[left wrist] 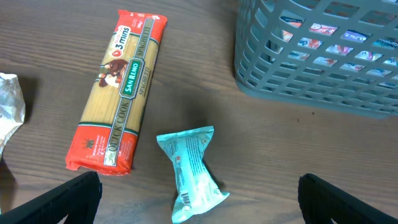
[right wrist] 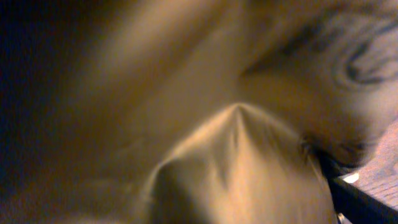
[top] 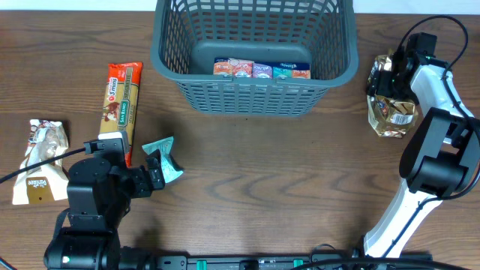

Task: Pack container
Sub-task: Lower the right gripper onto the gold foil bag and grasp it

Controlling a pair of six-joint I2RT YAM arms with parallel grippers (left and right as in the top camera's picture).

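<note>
- I see the container (top: pixel 247 97) at the table's (top: pixel 300 172) far middle, small packets (top: pixel 261 70) inside.
- My left gripper (left wrist: pixel 199 190) gapes wide over a teal packet (left wrist: pixel 189 171) beside the spaghetti pack (left wrist: pixel 118 102).
- My right gripper (top: pixel 384 75) is at a gold foil bag (top: pixel 391 112) right of the container. The wrist view is blurred, so I cannot tell whether it grips.

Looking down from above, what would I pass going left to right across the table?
White snack packet → spaghetti packet → small teal packet → grey-blue basket → shiny golden packet.
</note>
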